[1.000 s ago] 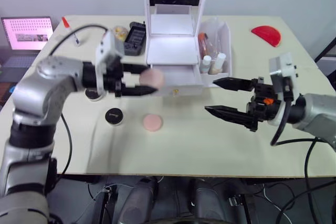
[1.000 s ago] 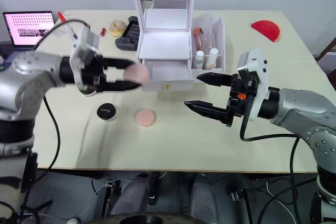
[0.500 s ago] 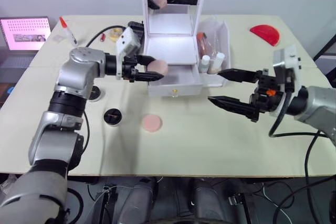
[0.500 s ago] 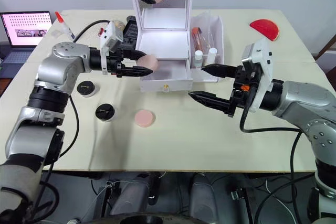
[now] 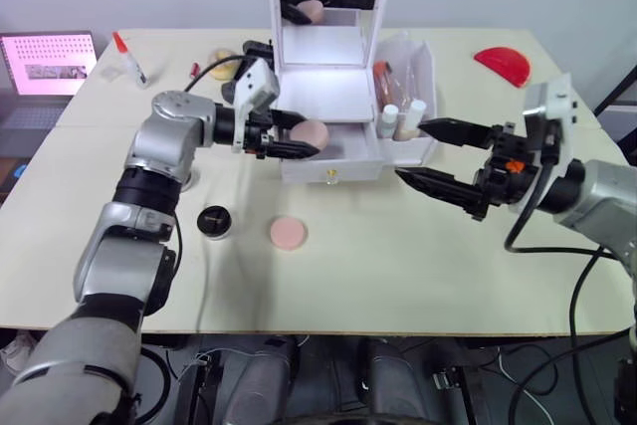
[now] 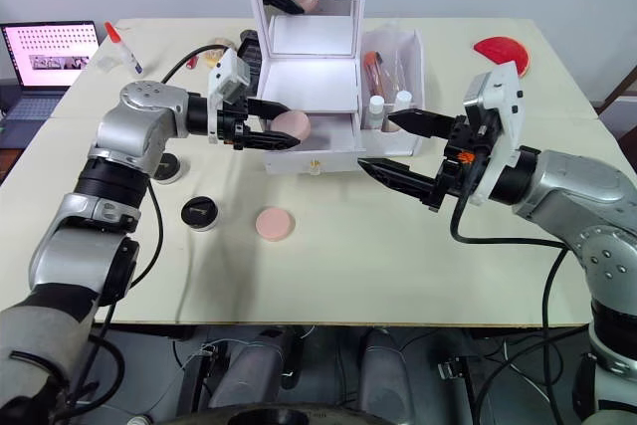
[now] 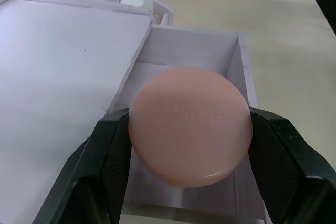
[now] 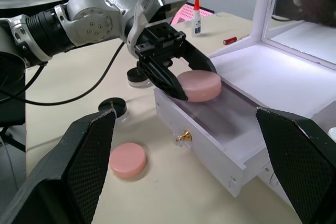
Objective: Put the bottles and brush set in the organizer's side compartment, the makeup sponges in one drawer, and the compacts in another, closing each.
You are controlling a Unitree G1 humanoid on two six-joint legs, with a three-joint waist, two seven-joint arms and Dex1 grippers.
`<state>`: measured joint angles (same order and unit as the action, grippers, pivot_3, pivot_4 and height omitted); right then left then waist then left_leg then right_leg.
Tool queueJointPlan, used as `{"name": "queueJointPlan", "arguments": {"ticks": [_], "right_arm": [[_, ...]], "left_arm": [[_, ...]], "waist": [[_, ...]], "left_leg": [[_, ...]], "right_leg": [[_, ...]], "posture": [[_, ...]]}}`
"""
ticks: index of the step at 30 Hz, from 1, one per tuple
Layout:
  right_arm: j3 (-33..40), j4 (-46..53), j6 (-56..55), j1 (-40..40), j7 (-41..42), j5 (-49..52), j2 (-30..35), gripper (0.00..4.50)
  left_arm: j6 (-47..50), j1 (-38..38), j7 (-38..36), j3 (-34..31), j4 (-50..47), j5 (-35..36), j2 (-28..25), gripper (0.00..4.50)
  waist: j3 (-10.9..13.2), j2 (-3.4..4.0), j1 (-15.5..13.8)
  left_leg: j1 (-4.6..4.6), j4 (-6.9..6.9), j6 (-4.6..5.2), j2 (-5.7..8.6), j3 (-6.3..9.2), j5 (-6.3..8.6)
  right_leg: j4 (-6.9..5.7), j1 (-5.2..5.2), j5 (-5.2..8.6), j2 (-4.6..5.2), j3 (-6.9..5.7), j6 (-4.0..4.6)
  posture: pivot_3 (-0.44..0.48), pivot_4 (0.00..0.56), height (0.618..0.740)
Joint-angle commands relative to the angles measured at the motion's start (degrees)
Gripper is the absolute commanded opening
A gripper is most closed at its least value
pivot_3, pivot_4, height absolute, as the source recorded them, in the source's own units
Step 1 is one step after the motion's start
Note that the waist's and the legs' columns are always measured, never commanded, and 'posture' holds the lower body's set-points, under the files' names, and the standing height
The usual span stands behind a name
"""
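Observation:
The white organizer [image 5: 328, 57] stands at the table's far middle with one drawer [image 5: 348, 153] pulled out, its gold knob [image 5: 328, 174] facing me. My left gripper [image 5: 304, 136] is shut on a pale-pink makeup sponge [image 7: 189, 124], holding it just above the open drawer's left part. A second sponge [image 5: 288, 234] lies on the table in front. One black compact [image 5: 214, 221] sits left of it; another [image 6: 167, 166] is partly behind my left arm. Bottles [image 5: 403, 118] stand in the side compartment [image 5: 426, 72]. My right gripper [image 5: 409, 149] hovers open, right of the drawer.
A laptop [image 5: 50, 59] and a glue bottle [image 5: 127, 59] sit at the far left. A black gadget [image 5: 254, 52] and a yellowish roll [image 5: 221, 59] lie left of the organizer. A red half-disc [image 5: 503, 64] lies at the far right. A black cable [image 5: 204, 69] arcs over my left arm.
My left gripper has carried the sponge to the right, from beside the organizer to over the open drawer. My right gripper has drifted slightly toward the organizer.

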<state>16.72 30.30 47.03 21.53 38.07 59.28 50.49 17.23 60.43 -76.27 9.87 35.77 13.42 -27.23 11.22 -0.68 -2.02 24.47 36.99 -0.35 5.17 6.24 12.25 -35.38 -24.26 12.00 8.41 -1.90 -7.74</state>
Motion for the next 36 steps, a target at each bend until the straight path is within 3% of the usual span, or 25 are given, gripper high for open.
{"name": "queueJointPlan", "arguments": {"ticks": [1, 6, 8, 10, 19, 23, 30, 36], "right_arm": [[2.32, 2.01, -1.29, 0.72, -0.62, 0.85, -0.14, 4.50], [2.27, 2.31, -1.44, 0.37, -1.33, 0.65, -0.42, 4.50], [2.11, 2.35, -1.48, 0.35, -1.61, 0.52, -0.55, 4.50], [2.10, 2.47, -1.48, 0.31, -1.77, 0.56, -0.59, 4.50], [2.56, 1.74, -1.71, 0.17, -1.35, 0.35, -0.27, 4.50], [5.50, 1.36, -1.52, -2.52, -0.92, -0.11, 0.93, 4.50], [15.16, -4.23, -3.53, -12.63, 3.59, -5.59, 4.11, 4.50], [23.48, -11.42, -9.26, -23.71, 12.19, -12.69, 5.28, 4.50]], "left_arm": [[-0.68, 1.69, -0.57, -1.14, -0.41, -0.19, -0.18, 2.65], [-0.72, 1.75, -0.34, -1.46, 0.05, -0.37, 0.27, 2.65], [-0.56, 1.77, -0.31, -1.60, 0.26, -0.30, 0.33, 3.69], [-0.62, 1.68, -0.36, -1.32, 0.11, -0.69, 0.03, 4.45], [1.70, 2.73, -0.92, -3.16, -2.47, 0.52, -2.63, 4.45], [6.45, -1.18, -2.73, -6.57, -9.48, 3.92, -7.55, 4.45], [13.78, -17.96, -0.71, -17.95, -21.76, 9.97, -20.52, 4.45], [9.01, -37.80, 4.46, -31.48, -20.71, 8.23, -30.47, 4.45]], "waist": [[0.00, 0.00, 0.00], [0.00, 0.00, -0.01], [0.00, 0.00, 0.00], [0.00, 0.00, -0.02], [0.00, 0.00, 0.03], [0.00, 0.00, 0.65], [0.00, 0.02, 1.98], [-0.01, 0.04, 1.53]], "left_leg": [[0.00, 0.00, 0.00, 0.00, 0.00, 0.00], [0.00, 0.00, 0.00, 0.00, 0.00, 0.00], [0.00, 0.00, 0.00, 0.00, 0.00, 0.00], [0.00, 0.00, 0.00, 0.00, 0.00, 0.00], [0.00, 0.02, 0.00, 0.00, 0.01, 0.00], [0.00, 0.01, 0.00, -0.01, 0.02, 0.00], [-0.04, -0.06, 0.01, -0.04, 0.04, 0.01], [-0.05, -0.11, 0.00, -0.09, 0.02, 0.02]], "right_leg": [[0.00, 0.00, 0.00, 0.00, 0.00, 0.00], [0.00, 0.00, 0.00, 0.00, 0.00, 0.00], [0.00, 0.00, 0.00, 0.00, 0.00, 0.00], [0.00, 0.00, 0.00, 0.00, 0.00, 0.00], [-0.04, 0.00, 0.00, -0.01, 0.00, 0.00], [-0.05, -0.02, 0.00, -0.02, 0.01, 0.00], [-0.07, -0.05, 0.00, -0.08, 0.07, 0.01], [-0.02, -0.07, 0.02, -0.11, 0.15, 0.04]], "posture": [[0.000, 0.150, 0.737], [0.000, 0.150, 0.737], [0.000, 0.150, 0.737], [0.000, 0.150, 0.737], [0.000, 0.150, 0.737], [0.000, 0.150, 0.737], [0.000, 0.150, 0.737], [0.000, 0.150, 0.737]]}}
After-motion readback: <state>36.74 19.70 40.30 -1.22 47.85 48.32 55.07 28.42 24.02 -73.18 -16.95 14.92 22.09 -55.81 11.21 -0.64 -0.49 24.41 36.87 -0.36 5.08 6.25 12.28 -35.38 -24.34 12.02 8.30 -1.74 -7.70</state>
